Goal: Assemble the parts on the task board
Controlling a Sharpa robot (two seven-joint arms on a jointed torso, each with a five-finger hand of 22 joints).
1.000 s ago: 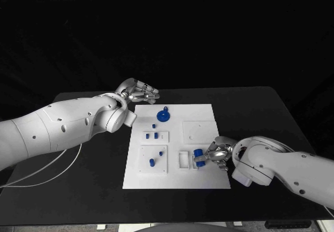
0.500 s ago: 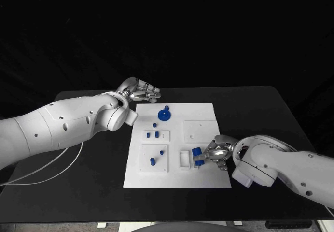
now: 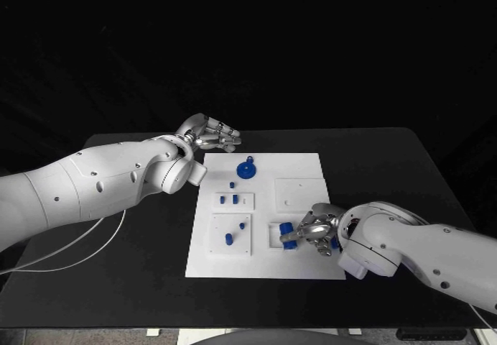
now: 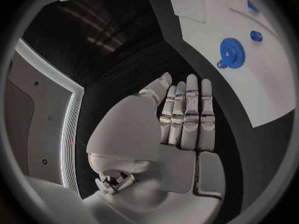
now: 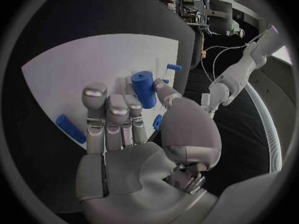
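Left hand [image 3: 210, 134] hovers off the task board's [image 3: 306, 167] upper-left corner, fingers straight and together, holding nothing. On the board, upper middle of the head view, the blue gear [image 3: 245, 171] looks seated already. Below it a couple of small blue pegs [image 3: 233, 199] stand in their block, and two more pieces [image 3: 235, 231] sit on the lower-left plate. Lower right, the right hand [image 3: 314, 231] pinches a blue cylinder [image 5: 144, 88] over the white bracket [image 3: 274, 235]. Hard to tell if it's touching down yet. So I'd say maybe halfway: cylinder not placed, and a loose blue bar [image 5: 70, 128] waits by the fingers.
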